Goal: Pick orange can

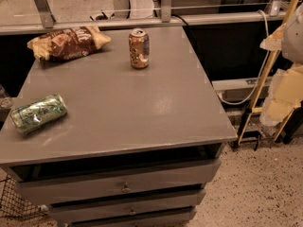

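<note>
From my seat, the gripper point(283, 96) shows only as pale cream, blocky shapes at the right edge, out past the side of the cabinet and well apart from everything on it. I cannot tell whether it is released or clenched.

The orange can point(139, 48) stands upright near the back edge of the cabinet top point(142, 112). It is orange-brown with a silver lid and pale mottled markings, and I cannot read any brand on it. To its left a brown chip bag point(68, 42) lies crumpled and glossy; it carries large pale lettering that I cannot make out. A green-and-white can point(39, 113) lies on its side near the front left corner, its label also unreadable.

The top is flat, matte grey, with a soft sheen. Below it are grey drawers point(123, 186) with small round knobs. The floor point(255, 188) is speckled stone. A metal rail point(94, 25) runs behind the cabinet.
</note>
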Action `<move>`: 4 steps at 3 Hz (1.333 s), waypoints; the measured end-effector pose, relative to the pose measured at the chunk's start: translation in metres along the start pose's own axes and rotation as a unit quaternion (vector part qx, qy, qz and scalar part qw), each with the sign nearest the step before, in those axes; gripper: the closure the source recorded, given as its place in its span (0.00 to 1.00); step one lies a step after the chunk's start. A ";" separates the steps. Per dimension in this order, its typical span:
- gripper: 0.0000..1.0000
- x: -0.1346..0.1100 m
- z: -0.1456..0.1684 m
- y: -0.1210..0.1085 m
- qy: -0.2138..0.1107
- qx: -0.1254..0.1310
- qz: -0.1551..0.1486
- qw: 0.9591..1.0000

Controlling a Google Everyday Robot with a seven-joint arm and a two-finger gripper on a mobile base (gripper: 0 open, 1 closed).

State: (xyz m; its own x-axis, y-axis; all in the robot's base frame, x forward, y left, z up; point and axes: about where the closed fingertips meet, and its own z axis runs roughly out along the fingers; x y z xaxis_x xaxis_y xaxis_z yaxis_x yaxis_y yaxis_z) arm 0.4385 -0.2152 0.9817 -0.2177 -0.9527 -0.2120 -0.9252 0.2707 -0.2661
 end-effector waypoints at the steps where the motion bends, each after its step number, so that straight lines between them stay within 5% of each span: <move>1: 0.00 0.000 0.000 0.000 0.000 0.000 0.000 1.000; 2: 0.00 -0.009 0.010 -0.028 -0.031 0.021 0.023 0.999; 3: 0.00 -0.025 0.039 -0.082 -0.085 0.050 0.087 0.991; 4: 0.00 -0.044 0.067 -0.139 -0.141 0.072 0.184 0.970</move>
State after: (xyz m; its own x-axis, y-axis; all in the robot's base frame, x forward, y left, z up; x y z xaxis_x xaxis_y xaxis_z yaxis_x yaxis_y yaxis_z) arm 0.5973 -0.2015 0.9646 -0.4131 -0.7171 -0.5614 -0.7428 0.6219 -0.2478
